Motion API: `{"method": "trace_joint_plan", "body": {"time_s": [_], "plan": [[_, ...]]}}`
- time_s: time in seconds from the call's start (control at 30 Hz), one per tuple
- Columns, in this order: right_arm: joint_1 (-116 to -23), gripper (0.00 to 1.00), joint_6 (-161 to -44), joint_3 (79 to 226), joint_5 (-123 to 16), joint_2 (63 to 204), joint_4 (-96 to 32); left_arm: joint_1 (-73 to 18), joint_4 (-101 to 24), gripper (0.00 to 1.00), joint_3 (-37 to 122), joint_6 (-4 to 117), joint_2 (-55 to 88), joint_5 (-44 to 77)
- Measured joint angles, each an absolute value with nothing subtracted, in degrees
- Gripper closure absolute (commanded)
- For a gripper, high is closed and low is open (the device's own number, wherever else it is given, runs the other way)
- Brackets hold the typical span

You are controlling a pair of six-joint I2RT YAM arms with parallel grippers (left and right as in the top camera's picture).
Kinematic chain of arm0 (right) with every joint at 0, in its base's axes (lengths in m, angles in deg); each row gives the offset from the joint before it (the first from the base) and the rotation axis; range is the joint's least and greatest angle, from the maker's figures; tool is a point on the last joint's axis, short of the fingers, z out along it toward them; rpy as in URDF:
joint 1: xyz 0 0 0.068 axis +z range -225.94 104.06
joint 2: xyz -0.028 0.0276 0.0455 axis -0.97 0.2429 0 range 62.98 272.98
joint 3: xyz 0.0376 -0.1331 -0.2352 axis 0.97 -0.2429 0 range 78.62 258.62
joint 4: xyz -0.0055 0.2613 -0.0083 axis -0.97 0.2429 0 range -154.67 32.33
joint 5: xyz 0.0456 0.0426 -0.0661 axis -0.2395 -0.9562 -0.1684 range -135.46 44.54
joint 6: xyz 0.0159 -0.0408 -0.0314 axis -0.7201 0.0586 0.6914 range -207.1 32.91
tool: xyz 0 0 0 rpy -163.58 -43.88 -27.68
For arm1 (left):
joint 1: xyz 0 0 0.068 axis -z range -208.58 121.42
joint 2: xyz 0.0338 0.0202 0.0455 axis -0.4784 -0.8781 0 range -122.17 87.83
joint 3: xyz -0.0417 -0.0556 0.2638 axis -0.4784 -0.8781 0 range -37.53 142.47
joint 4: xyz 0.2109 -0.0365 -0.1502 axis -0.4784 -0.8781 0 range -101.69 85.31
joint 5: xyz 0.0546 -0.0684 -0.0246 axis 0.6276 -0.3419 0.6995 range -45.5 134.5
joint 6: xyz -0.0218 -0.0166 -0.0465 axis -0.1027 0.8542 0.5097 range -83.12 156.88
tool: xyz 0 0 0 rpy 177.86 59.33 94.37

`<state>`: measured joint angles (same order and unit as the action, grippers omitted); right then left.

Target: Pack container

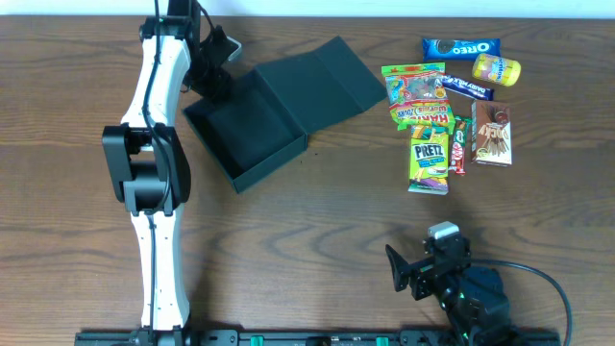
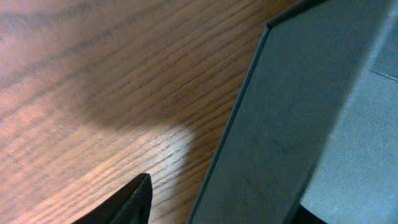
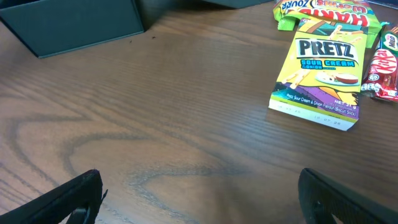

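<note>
Wood-grain table [image 1: 317, 221]: brown, carrying all items listed.

Container [image 1: 252, 125]: matte dark box, left of centre, set diagonally to the table edges. Its hinged lid [image 1: 322, 82] is open and folded back on the side facing the snacks. The box interior is exposed to the overhead camera. One corner wall appears at the top left of the right wrist view.

Left arm [image 1: 154, 115]: white with black joints, extended up the left side of the table. The left gripper [image 1: 211, 58] sits at the container's far left corner. The left wrist view shows one dark fingertip [image 2: 134, 202] over bare wood, beside the box wall. How far the jaws are open cannot be told, and no hold on anything is visible.

Right gripper [image 1: 404, 274]: low at the near right, well apart from the container. Its jaws are spread wide with only table between them, holding nothing.

Snack group, far right, well apart from the container:
- Pretz box [image 1: 430, 161], nearest the right gripper
- brown box [image 1: 492, 134]
- Haribo bag [image 1: 414, 84], just beyond the Pretz box
- Oreo pack [image 1: 461, 46], farthest away
- KitKat bar [image 1: 459, 144], between the Pretz box and the brown box
- Dairy Milk bar [image 1: 468, 88]
- yellow packet [image 1: 497, 68]
</note>
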<state>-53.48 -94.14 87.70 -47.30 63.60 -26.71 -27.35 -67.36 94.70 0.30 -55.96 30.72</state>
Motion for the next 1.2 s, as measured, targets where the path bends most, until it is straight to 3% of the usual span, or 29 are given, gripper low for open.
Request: {"method": "trace_joint_plan", "body": {"time_s": [0.17,0.33,0.87,1.2], "plan": [[-53.5,0.01,-94.1,87.7,-47.3,63.6,-26.7,-27.3,-70.8,0.81,94.6,0.8,-56.1,30.3],[-53.5,0.01,-94.1,87.7,-47.3,63.6,-26.7,-27.2,-75.4,0.94,94.6,4.4,-56.1,30.3],[-53.5,0.01,-94.1,87.7,-47.3,63.6,-26.7,-26.1,-86.0,0.94,94.6,29.8,-56.1,30.3],[-53.5,0.01,-94.1,87.7,-47.3,63.6,-26.7,-17.9,-87.4,0.94,94.6,41.4,-56.1,34.1]]}}
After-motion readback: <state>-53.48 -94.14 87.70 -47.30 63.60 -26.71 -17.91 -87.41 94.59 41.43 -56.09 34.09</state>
